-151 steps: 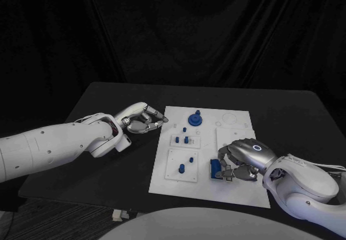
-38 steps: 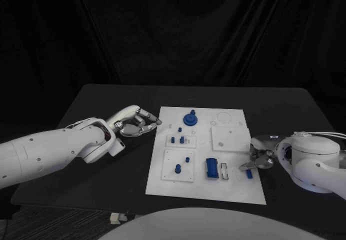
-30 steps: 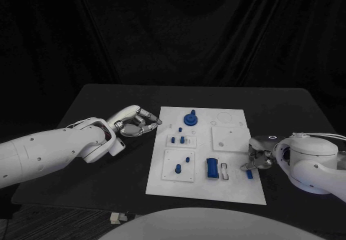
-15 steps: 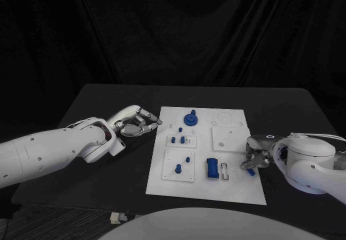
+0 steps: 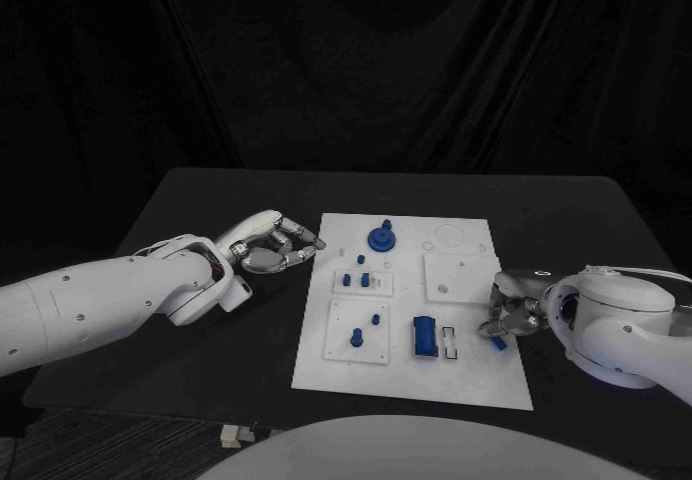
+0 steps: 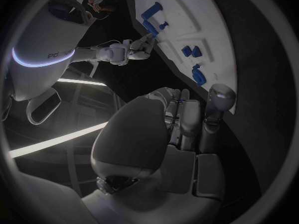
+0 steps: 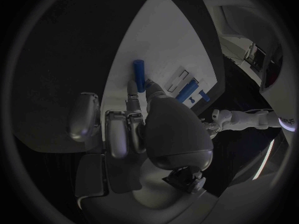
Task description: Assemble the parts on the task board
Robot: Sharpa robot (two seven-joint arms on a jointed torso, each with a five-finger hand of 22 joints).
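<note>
Task board (image 5: 469, 375): the white plate is lying in the middle of the black table (image 5: 202, 200), long side running away from the robot.
Loose blue peg (image 5: 498, 342): it is lying on the task board at its right edge, level with the blue block; in the right wrist view it (image 7: 139, 75) is showing as a short cylinder flat on the white surface.
Right hand (image 5: 513, 308): it is hovering over the task board's right edge with fingers curled down, its fingertips (image 7: 133, 89) reaching the near end of the loose blue peg; whether it is actually pinching the peg I cannot tell.
Left hand (image 5: 274, 244): it is sitting just off the task board's left edge, near the far corner, fingers curled inward on nothing; the left wrist view is showing the same closed fingers (image 6: 187, 119).
Blue block (image 5: 424, 335): it is lying near the middle of the task board, beside a small slot (image 5: 450, 341).
Blue gear (image 5: 382, 238): it is sitting at the task board's far end.
Small blue pegs (image 5: 364, 279): they are standing on the task board's left half.
</note>
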